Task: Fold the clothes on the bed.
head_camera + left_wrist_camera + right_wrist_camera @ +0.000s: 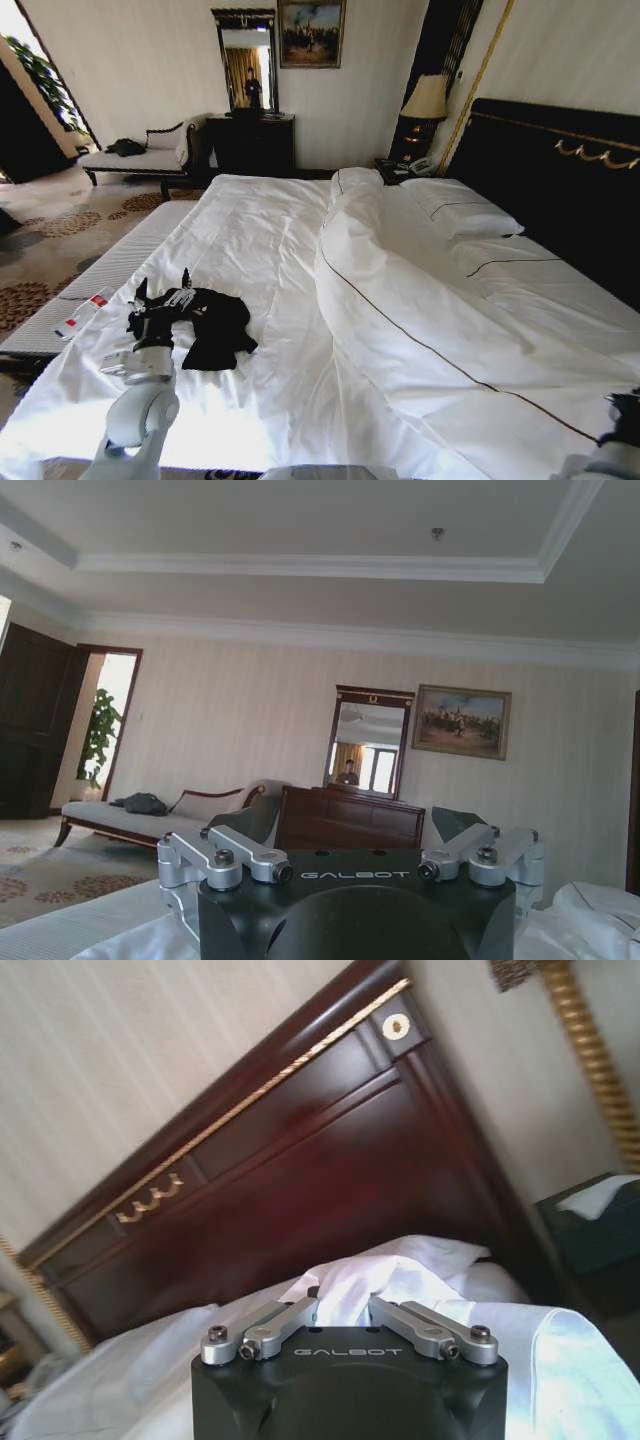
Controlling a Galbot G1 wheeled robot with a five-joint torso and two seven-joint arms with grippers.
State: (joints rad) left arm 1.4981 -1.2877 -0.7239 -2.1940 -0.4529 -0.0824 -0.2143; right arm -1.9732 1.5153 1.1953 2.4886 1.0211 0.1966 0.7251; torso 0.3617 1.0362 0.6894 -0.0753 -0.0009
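The black short-sleeved T-shirt of soft fabric [215, 328] lies crumpled in a loose heap on the near left part of the large double bed with white sheets and a dark wooden frame [280, 260], not far from the bed's left edge. Its chest lettering is hidden in the folds.

The left end effector [162, 296] sits right at the left side of that heap, fingers pointing up and away across the mattress; from the head view it is against the dark cloth, and I cannot tell whether any fabric is caught. In the left wrist view the fingers [245, 825] stand spread wide apart, open, with the far wall between them.

The right end effector [624, 418] hangs low at the right edge of the bed, over the bunched white duvet [420, 320]. In its own wrist view the linkage arms are drawn in toward the middle, and though the tips are hard to make out against white bedding, it is shut.

A small red-and-white plastic bottle [83, 312] lies on the padded strip beside the mattress, left of the shirt and apart from it. White pillows [460, 205] rest against the tall dark headboard [560, 190].
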